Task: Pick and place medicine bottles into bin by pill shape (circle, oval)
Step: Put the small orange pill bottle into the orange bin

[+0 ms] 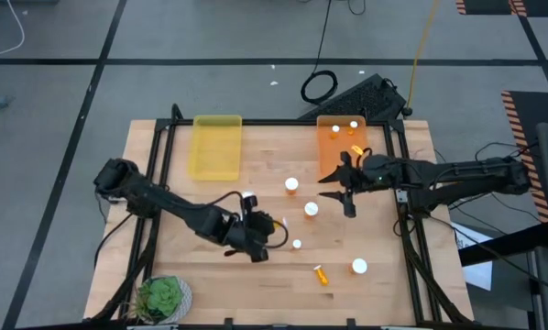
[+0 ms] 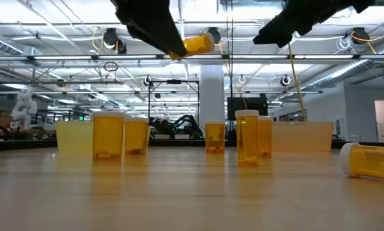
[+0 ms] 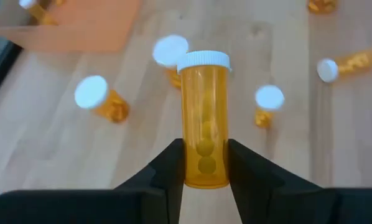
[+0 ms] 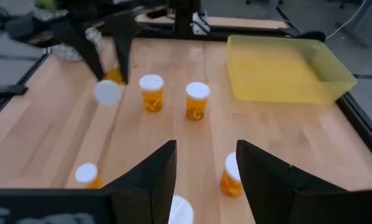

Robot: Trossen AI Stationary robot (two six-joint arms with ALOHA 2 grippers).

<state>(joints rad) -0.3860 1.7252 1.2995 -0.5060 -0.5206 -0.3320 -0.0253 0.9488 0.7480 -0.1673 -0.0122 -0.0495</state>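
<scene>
- Notice your left gripper (image 3: 206, 163) clamps a light, rigid, slick medicine bottle (image 3: 204, 118) low on its body; grip gently.
- Your right gripper (image 4: 206, 163) hangs open, empty, over the worktop (image 4: 173, 134).

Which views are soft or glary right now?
Left wrist view: held bottle sharp, bottles behind it blurred. Right wrist view: left gripper smeared. Low view: ceiling lights glare, arms silhouetted, held bottle bright. High view: even light, soft shadows on the table.
</scene>
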